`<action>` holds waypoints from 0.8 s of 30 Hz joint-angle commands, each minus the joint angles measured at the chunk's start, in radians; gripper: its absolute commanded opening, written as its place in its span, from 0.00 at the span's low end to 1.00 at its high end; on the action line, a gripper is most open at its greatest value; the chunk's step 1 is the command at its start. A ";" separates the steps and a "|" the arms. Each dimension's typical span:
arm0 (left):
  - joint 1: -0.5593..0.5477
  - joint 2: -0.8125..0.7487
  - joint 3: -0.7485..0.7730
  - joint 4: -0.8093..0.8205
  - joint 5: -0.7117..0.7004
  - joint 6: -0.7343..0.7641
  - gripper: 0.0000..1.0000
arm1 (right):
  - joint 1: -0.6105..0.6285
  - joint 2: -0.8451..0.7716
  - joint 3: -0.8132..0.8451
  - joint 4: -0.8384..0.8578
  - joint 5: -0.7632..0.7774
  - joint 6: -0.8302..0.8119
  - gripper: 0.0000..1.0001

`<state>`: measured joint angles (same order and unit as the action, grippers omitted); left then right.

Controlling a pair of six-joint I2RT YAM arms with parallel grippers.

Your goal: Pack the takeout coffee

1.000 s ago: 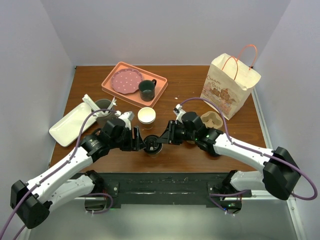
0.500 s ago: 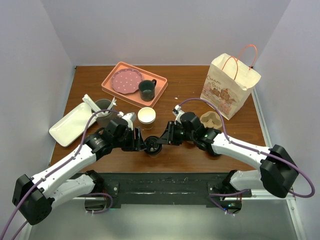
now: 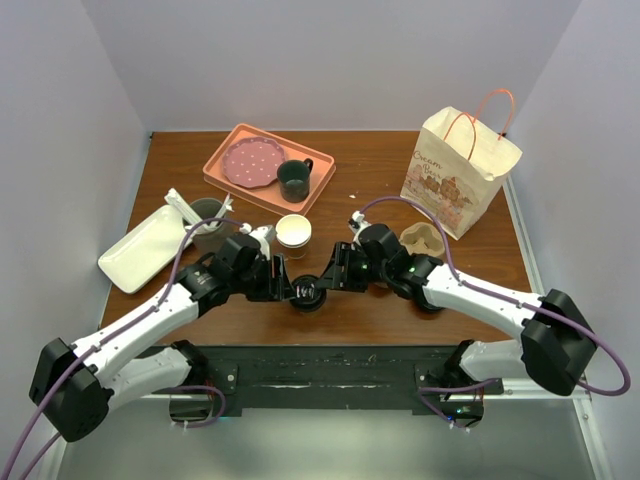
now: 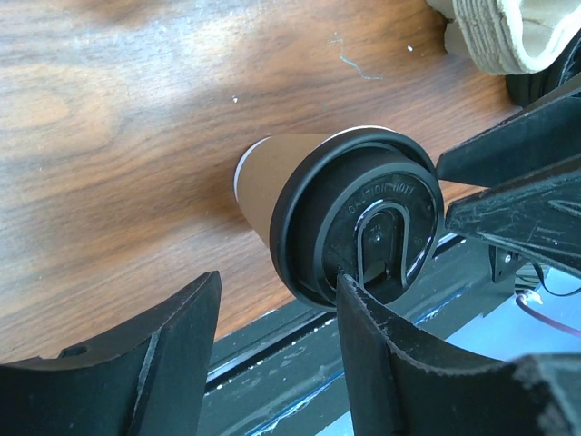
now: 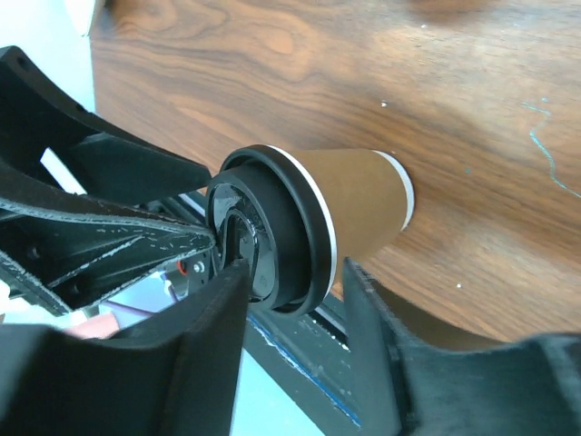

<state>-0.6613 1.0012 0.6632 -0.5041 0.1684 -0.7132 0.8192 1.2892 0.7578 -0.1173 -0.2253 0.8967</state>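
closely, left end effector [image 3: 288, 289] and right end effector [image 3: 325, 283] flank the takeout coffee [image 3: 307, 293].

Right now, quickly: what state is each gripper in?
Left gripper: open, holding nothing, one finger at the lid of the takeout coffee.
Right gripper: open, straddling that lid, no grip evident.

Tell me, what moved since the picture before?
The left arm slid a little toward the table's middle, with the left gripper staying by the takeout coffee. The right gripper hardly moved; its jaws stand open around the lid. Coffee, bag, tray and mug stayed put.
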 commanded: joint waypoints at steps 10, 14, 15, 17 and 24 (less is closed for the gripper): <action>0.006 -0.003 0.044 0.021 0.059 0.043 0.61 | 0.005 -0.022 0.055 -0.036 0.009 -0.038 0.63; 0.006 0.000 0.076 -0.001 0.049 0.058 0.62 | 0.003 -0.005 0.044 -0.025 -0.022 -0.047 0.63; 0.006 0.010 0.076 -0.001 0.048 0.063 0.62 | 0.006 -0.002 0.034 -0.019 -0.026 -0.050 0.63; 0.006 0.019 0.075 0.004 0.051 0.064 0.62 | 0.005 0.007 0.018 0.019 -0.035 -0.053 0.62; 0.008 0.037 0.072 0.009 0.037 0.076 0.61 | 0.005 0.067 0.014 0.047 -0.040 -0.068 0.59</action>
<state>-0.6613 1.0279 0.7013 -0.5030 0.2050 -0.6685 0.8192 1.3327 0.7773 -0.1242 -0.2539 0.8555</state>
